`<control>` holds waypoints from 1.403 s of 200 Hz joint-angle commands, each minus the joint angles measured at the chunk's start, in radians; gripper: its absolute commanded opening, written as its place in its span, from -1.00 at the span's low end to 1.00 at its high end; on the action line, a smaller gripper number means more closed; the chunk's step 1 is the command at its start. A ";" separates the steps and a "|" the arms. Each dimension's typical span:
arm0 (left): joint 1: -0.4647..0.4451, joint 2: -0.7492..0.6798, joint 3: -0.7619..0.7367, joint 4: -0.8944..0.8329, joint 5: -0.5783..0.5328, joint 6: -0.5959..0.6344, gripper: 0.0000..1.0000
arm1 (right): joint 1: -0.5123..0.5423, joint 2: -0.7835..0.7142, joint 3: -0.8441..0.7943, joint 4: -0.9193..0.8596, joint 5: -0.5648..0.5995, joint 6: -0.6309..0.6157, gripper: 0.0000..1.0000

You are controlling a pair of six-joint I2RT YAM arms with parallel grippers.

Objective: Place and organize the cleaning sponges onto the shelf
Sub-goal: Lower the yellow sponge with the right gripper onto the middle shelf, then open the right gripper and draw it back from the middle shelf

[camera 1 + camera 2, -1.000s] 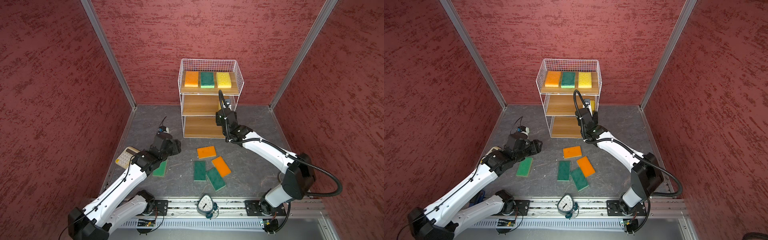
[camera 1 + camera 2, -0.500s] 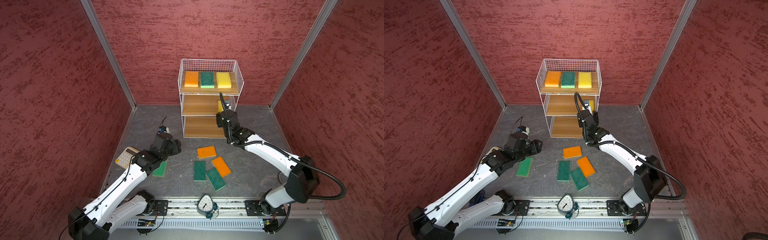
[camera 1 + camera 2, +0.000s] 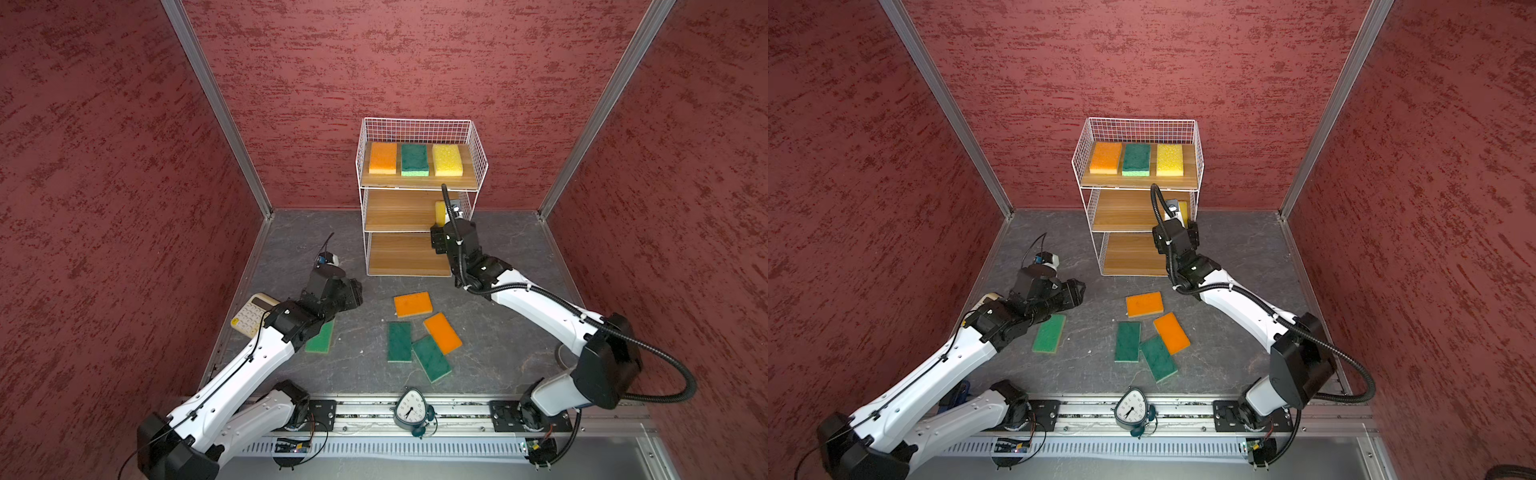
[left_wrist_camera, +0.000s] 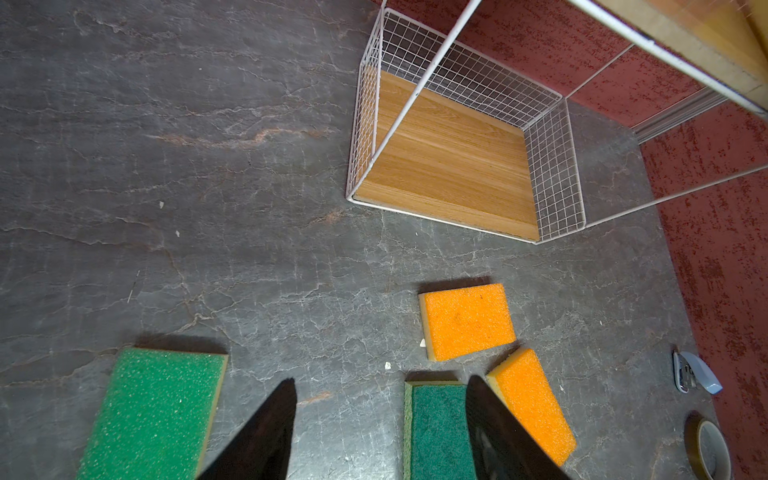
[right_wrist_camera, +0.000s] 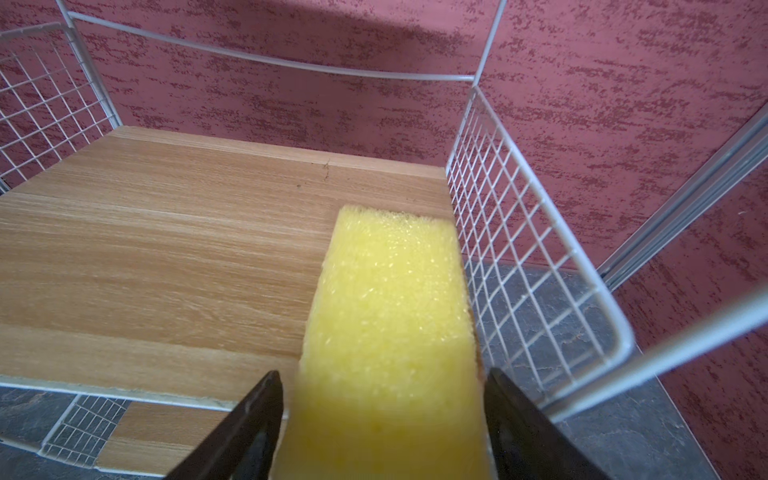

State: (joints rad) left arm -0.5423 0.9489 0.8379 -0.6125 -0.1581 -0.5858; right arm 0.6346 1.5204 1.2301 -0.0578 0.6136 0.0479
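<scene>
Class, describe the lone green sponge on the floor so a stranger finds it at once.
Find the white wire shelf at the back wall, then the floor before it. Left of the clustered sponges, one green sponge lies alone, near the cream calculator.

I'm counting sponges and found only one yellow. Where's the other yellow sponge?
In a top view the other yellow sponge is at the right end of the shelf's middle board, between the fingers of the right claw.
</scene>
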 commanded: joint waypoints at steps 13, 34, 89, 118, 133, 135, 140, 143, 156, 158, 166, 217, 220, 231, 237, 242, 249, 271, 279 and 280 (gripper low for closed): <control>0.009 -0.002 0.014 0.009 -0.002 0.013 0.33 | -0.006 -0.053 0.013 -0.016 0.025 -0.003 0.66; 0.008 -0.008 0.020 0.001 0.000 0.012 0.34 | -0.005 -0.062 0.019 -0.029 0.019 0.005 0.71; 0.008 -0.039 0.020 -0.019 -0.007 0.006 0.35 | -0.001 -0.109 0.028 -0.088 -0.035 0.044 0.73; 0.007 -0.056 0.021 -0.036 -0.013 0.007 0.36 | 0.005 -0.138 0.029 -0.128 -0.058 0.074 0.73; 0.007 -0.070 0.022 -0.043 -0.016 0.006 0.36 | 0.011 -0.164 0.026 -0.141 -0.073 0.078 0.74; 0.007 -0.071 0.021 -0.045 -0.017 0.006 0.36 | 0.012 -0.169 0.025 -0.143 -0.075 0.080 0.74; 0.007 -0.076 0.021 -0.046 -0.018 0.007 0.36 | 0.013 -0.177 0.026 -0.150 -0.080 0.084 0.74; 0.007 -0.079 0.022 -0.047 -0.017 0.007 0.36 | 0.015 -0.182 0.026 -0.154 -0.083 0.085 0.74; 0.008 -0.087 0.021 -0.053 -0.015 0.009 0.36 | 0.016 -0.206 0.026 -0.178 -0.089 0.096 0.72; 0.008 -0.088 0.021 -0.054 -0.015 0.009 0.35 | 0.016 -0.210 0.025 -0.182 -0.089 0.098 0.72; 0.008 -0.092 0.021 -0.057 -0.015 0.007 0.36 | 0.016 -0.223 0.020 -0.194 -0.094 0.110 0.70; 0.006 -0.091 0.020 -0.046 0.008 0.005 0.32 | 0.016 -0.292 -0.069 -0.243 -0.184 0.197 0.16; 0.005 -0.090 0.022 -0.044 0.009 0.006 0.32 | 0.016 -0.296 -0.075 -0.244 -0.191 0.199 0.11; 0.006 -0.086 0.023 -0.041 0.011 0.007 0.31 | 0.016 -0.302 -0.092 -0.241 -0.213 0.204 -0.10; 0.006 -0.083 0.023 -0.039 0.012 0.007 0.30 | 0.015 -0.302 -0.095 -0.244 -0.225 0.207 -0.23; 0.005 -0.081 0.024 -0.036 0.012 0.007 0.30 | 0.012 -0.300 -0.096 -0.247 -0.238 0.212 -0.36; 0.006 -0.076 0.025 -0.032 0.015 0.009 0.29 | 0.005 -0.292 -0.085 -0.265 -0.239 0.231 -0.48; 0.005 -0.061 0.027 -0.016 0.021 0.012 0.29 | -0.028 -0.263 -0.054 -0.298 -0.314 0.265 -0.91; 0.005 -0.054 0.026 -0.010 0.023 0.014 0.29 | -0.034 -0.265 -0.055 -0.285 -0.338 0.270 -0.97; 0.005 -0.054 0.026 -0.009 0.023 0.014 0.29 | -0.035 -0.265 -0.056 -0.282 -0.341 0.270 -0.97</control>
State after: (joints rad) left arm -0.5392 0.8814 0.8379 -0.6510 -0.1532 -0.5861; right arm 0.6258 1.2514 1.1465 -0.3294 0.3725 0.2756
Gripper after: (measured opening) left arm 0.645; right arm 0.047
